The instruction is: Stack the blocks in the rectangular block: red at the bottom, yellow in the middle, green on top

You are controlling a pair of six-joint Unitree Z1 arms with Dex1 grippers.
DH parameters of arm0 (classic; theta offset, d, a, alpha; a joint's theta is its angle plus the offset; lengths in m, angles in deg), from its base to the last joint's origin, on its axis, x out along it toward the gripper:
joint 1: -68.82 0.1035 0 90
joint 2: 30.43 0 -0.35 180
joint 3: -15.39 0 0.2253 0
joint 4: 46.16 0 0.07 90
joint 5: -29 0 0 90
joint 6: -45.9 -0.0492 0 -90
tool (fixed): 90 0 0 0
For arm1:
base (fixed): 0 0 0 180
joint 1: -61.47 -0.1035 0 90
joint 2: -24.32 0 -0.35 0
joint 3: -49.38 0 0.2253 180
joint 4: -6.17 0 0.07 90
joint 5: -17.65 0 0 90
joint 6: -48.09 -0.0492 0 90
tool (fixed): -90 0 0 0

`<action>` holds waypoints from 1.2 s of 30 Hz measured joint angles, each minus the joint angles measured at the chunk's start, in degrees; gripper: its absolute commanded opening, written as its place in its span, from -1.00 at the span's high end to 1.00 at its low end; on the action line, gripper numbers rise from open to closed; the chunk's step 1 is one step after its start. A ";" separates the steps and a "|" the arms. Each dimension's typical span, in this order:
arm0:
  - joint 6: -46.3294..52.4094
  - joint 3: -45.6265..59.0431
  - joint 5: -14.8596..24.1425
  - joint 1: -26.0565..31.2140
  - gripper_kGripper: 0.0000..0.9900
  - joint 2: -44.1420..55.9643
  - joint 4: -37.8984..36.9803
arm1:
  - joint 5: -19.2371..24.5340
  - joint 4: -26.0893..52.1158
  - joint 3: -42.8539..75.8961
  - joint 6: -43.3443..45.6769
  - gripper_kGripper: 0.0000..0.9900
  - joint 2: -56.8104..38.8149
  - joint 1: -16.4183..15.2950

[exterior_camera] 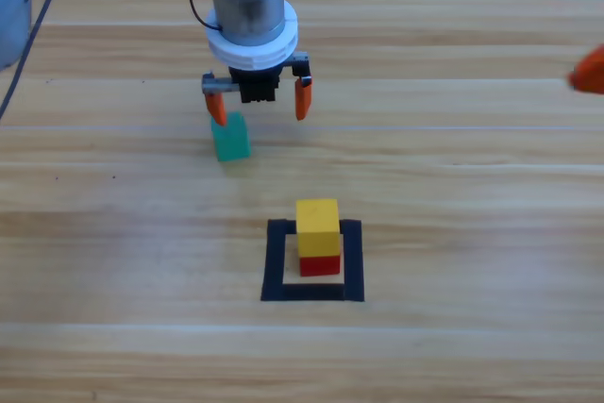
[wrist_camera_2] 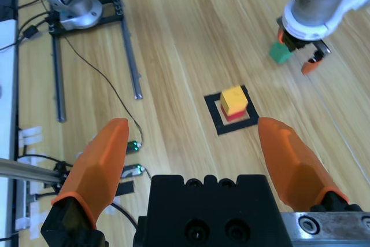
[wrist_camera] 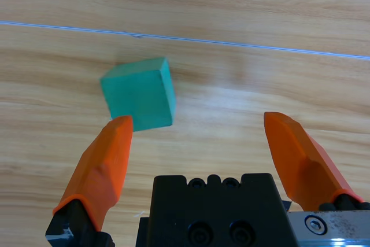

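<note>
While the yellow cube (exterior_camera: 317,216) is seen resting squarely on the red cube (exterior_camera: 320,264) inside the black tape outline (exterior_camera: 276,261), the green cube (exterior_camera: 229,137) is found lying apart on the bare wooden bench (exterior_camera: 453,195), up and to the left of the outline in the high view. The left hand (exterior_camera: 260,102) is held just above that green cube with its two orange jaws spread wide and nothing gripped between them. In the left wrist view the green cube (wrist_camera: 139,93) is shown off-centre: it is turned at an angle to the jaws and lies against the tip of the picture's left-hand jaw rather than in the middle of the gap, while the other jaw is set well apart from it. Whether that jaw tip actually touches the cube cannot be told. The right hand (exterior_camera: 587,25) is drawn back to the high view's upper right edge, where only its orange tips are seen. In the right wrist view the right hand (wrist_camera_2: 196,143) is shown released, its jaws spread and empty, with the two-cube stack (wrist_camera_2: 234,102) well beyond them.
</note>
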 measured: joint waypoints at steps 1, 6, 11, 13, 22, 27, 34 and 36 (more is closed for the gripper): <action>-0.20 0.00 0.00 0.21 -0.96 0.00 0.22 | 0.00 -1.74 -2.42 0.39 -0.99 2.22 -1.12; -0.96 0.01 0.07 1.75 -0.98 0.00 0.38 | 1.03 -3.41 -2.79 2.16 -0.99 10.42 -4.37; -1.19 0.02 0.21 2.92 -1.00 0.00 0.38 | 2.31 -3.41 -1.20 3.26 -0.99 11.34 -4.85; -1.24 0.02 0.21 3.16 -1.00 0.00 0.38 | 2.45 -3.23 -0.39 3.67 -0.99 11.34 -4.87; -1.33 0.18 0.15 3.36 -1.00 -0.01 0.41 | 3.13 -0.75 4.23 4.14 -0.99 9.85 -4.90; -1.33 0.18 -0.34 3.36 -1.00 -0.53 0.41 | 3.14 -0.72 4.27 4.14 -0.99 9.33 -4.90; -1.33 0.19 -0.64 3.36 -1.00 -2.93 0.42 | 3.14 -0.50 4.28 4.14 -0.99 8.53 -4.90; -1.33 0.21 -0.64 3.36 -1.00 -3.20 0.42 | 3.14 -0.50 4.28 4.14 -0.99 8.53 -4.90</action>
